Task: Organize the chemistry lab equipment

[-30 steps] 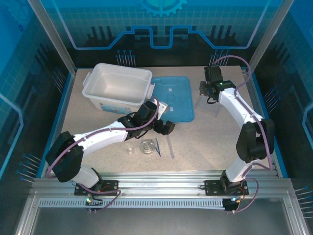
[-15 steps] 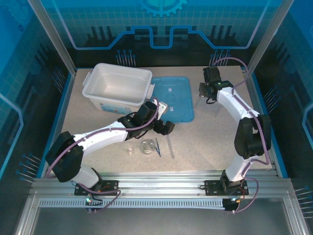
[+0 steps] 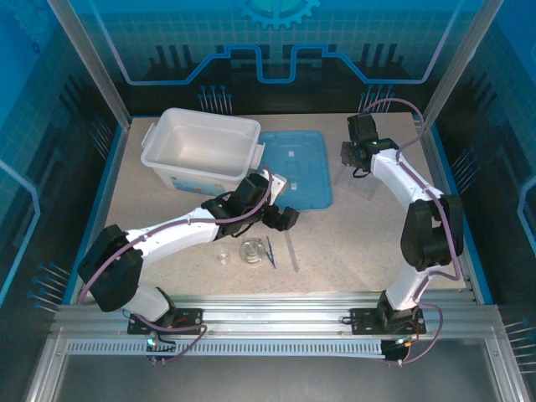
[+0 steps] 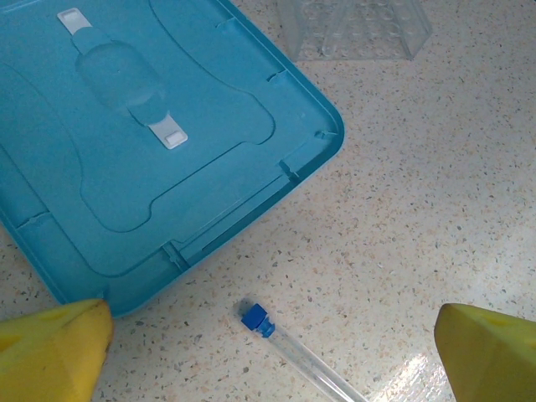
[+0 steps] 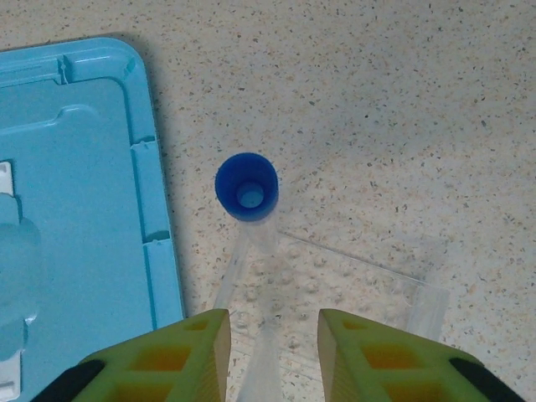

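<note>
The left arm (image 3: 180, 228) lies low from its base at the near left, its forearm stretched right and away towards the middle, wrist bent. The left pincer (image 3: 281, 218) faces downward; in the left wrist view its yellow fingers (image 4: 54, 347) sit at the opposite lower corners, spread wide with nothing between them touching either one.

The right arm (image 3: 419, 209) rises from its base at the near right, folds at a high elbow and reaches back and leftward. The right pincer (image 5: 270, 335) points down at a slant, its yellow-green fingers (image 5: 188, 352) parted by a narrow gap.
</note>
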You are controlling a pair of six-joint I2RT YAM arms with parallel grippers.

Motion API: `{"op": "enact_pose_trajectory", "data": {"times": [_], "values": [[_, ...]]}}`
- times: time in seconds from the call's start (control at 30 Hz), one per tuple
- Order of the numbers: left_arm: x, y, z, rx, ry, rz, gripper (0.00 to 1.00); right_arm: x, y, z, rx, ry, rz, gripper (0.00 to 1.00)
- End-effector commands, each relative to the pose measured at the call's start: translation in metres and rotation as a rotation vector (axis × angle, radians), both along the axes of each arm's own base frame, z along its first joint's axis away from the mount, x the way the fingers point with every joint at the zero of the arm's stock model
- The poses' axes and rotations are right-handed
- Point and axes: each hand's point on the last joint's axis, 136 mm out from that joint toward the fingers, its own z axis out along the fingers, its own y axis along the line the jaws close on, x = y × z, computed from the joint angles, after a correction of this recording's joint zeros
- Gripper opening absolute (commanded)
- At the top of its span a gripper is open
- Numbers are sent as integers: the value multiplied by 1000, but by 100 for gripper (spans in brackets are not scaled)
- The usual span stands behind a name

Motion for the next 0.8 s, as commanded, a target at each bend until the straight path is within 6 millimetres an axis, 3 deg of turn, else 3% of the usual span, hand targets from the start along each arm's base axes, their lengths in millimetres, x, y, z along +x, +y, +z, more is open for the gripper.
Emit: {"op": "enact_pose_trajectory", "data": {"times": [0.0, 0.2, 0.33, 0.53, 0.77], "values": [[1, 9, -1, 3, 9, 42, 99, -10, -7, 25, -2, -46, -22, 36], [4, 19, 4, 4, 4, 79, 99, -37, 11, 65, 16, -95, 33, 39], [8, 30, 3, 3, 35, 131, 98, -60, 39, 66, 172, -44, 121, 39], [5, 39, 9, -55, 105, 137, 96, -103, 106, 35, 361, 186, 351, 40], [-7, 52, 2, -17, 148, 162, 94, -152, 157, -18, 320, 373, 489, 40]]}}
